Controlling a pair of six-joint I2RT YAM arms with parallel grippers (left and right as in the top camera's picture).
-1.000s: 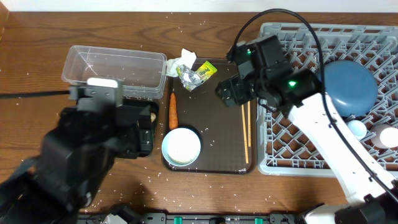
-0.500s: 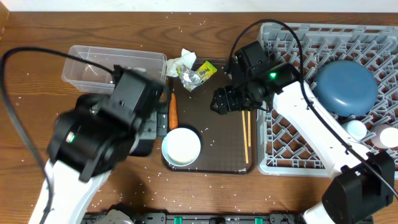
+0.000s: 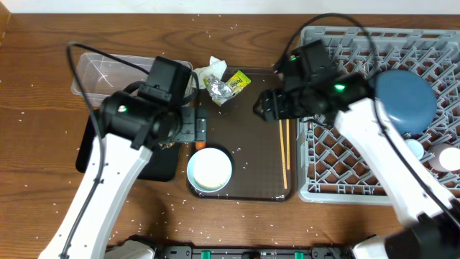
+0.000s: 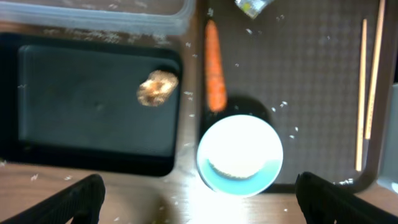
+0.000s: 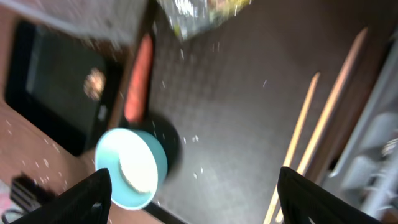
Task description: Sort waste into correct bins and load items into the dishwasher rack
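Observation:
My left gripper is open, hovering above the white bowl and the orange carrot at the brown tray's left edge. A brown food lump lies in the black tray. My right gripper hangs open over the middle of the serving tray, with the two chopsticks to its right. Crumpled paper and the foil wrapper sit at the tray's far left corner. The clear tub is behind the black tray. The blue plate and two small cups stand in the grey rack.
The dark brown serving tray lies between the bins and the rack. Rice grains are scattered over the wooden table and the tray. My left arm covers much of the black tray from overhead.
My left arm has come down and right from over the black tray to the carrot and bowl. My right gripper has stayed over the tray, its jaws a little narrower.

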